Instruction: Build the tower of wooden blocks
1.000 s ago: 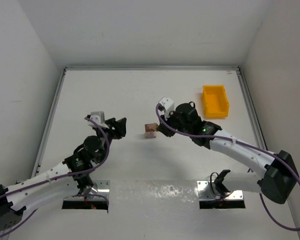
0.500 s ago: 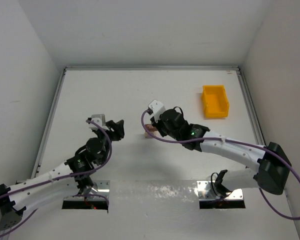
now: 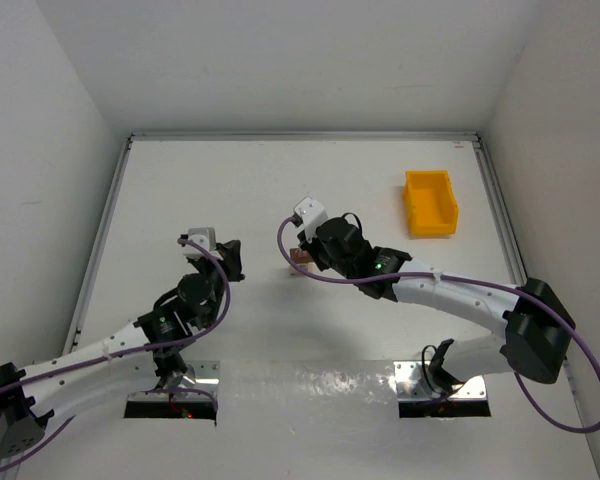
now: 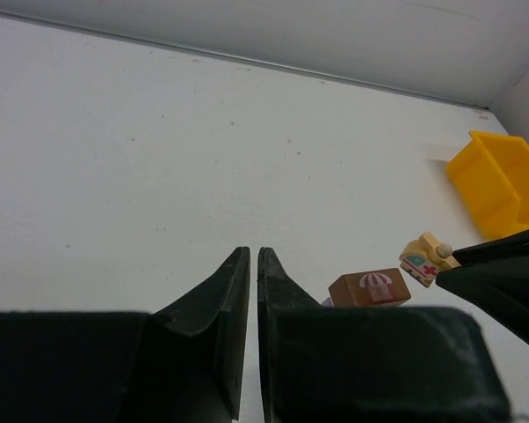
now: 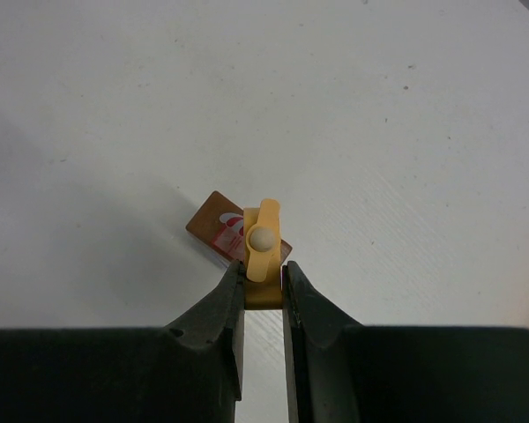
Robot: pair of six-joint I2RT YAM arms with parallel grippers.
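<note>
Dark brown block [image 4: 368, 288]: we see it lying near the middle of the white table [image 3: 230, 180], with an umbrella picture on the face turned to the left wrist camera.
Pale tan block [image 5: 263, 251]: we find it pinched in the right claw, right over the dark brown block. In the left wrist view it sits at the brown one's 2 o'clock. A round knob on it faces the right wrist camera. We cannot tell whether the two blocks touch.
Right gripper [image 5: 263, 271]: narrow, clamped on the pale tan block by its sides. In the top view its arm reaches in from 4 o'clock of the blocks.
Left gripper [image 4: 253, 257]: jaws drawn together to a thin slit, nothing between them. We place it at 9 o'clock of the blocks, near but apart.
Yellow bin [image 3: 430, 203]: at 2 o'clock of the blocks, well apart, by the table's right edge.
</note>
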